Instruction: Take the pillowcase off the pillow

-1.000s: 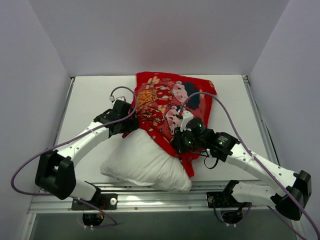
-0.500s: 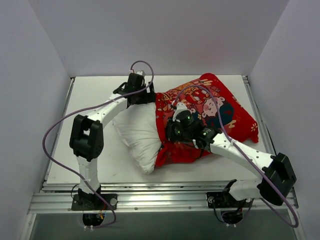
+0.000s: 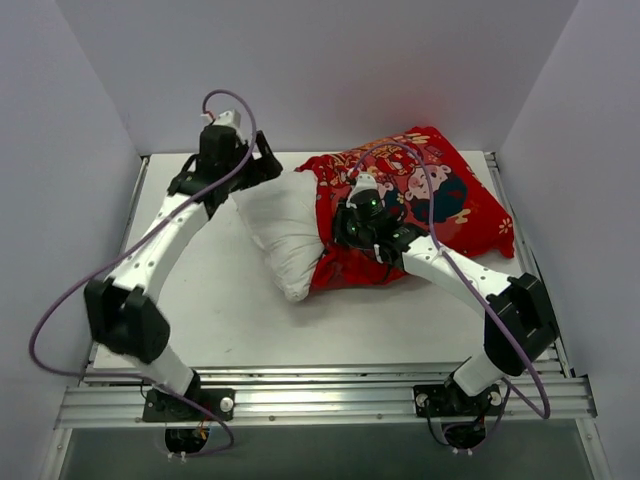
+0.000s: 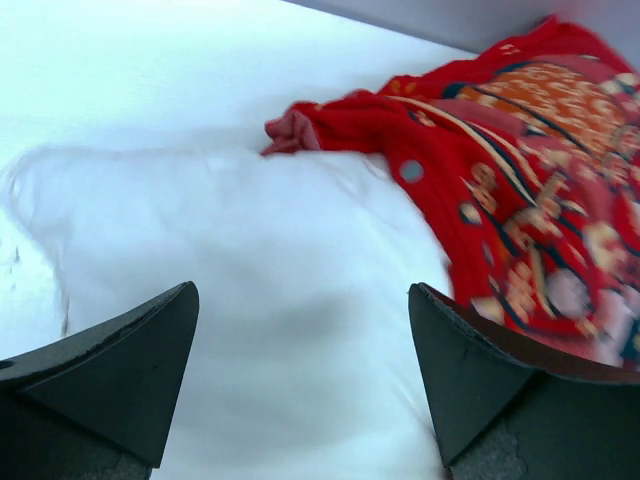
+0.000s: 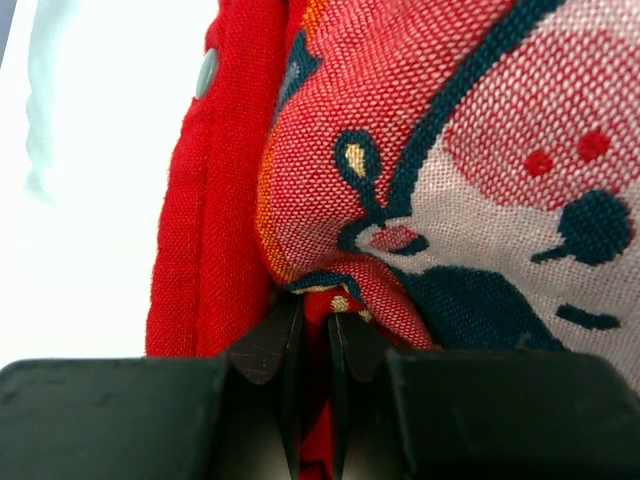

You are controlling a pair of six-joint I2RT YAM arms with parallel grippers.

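Right gripper (image 5: 312,330): we have its jaws pressed almost together on a bunched fold of the pillowcase (image 3: 440,200), pinching red printed weave close to the sack's open edge.
Left gripper (image 4: 302,300): we have its jaws spread wide with nothing between them. It hovers over the far left end of the pillow (image 3: 285,225), and we cannot tell whether the fingertips touch the white cloth.
Pillowcase, from the pinch: it runs right and far from the right gripper, bulging over the pillow's right part. Its mouth, a red hem with a small round stud (image 4: 411,171), crosses the pillow just left of the pinch.
Pillow, from the open jaws: the bare white end lies directly under and ahead of the left gripper and sticks out leftward from the sack's mouth. The rest is hidden inside the red fabric.
Table (image 3: 220,310): both things rest on it toward the far side, the pillow's bare end left of centre.
Step in hand: we judge the stripping to be partway through, with one side gripping the cover and the other ready to take the exposed end.
Next move: we judge that the left jaws need to come down and clamp a good bite of the white end. The two grips should then pull apart, left against right, with the pinch on the cover held firm so the thin fold does not slip out.
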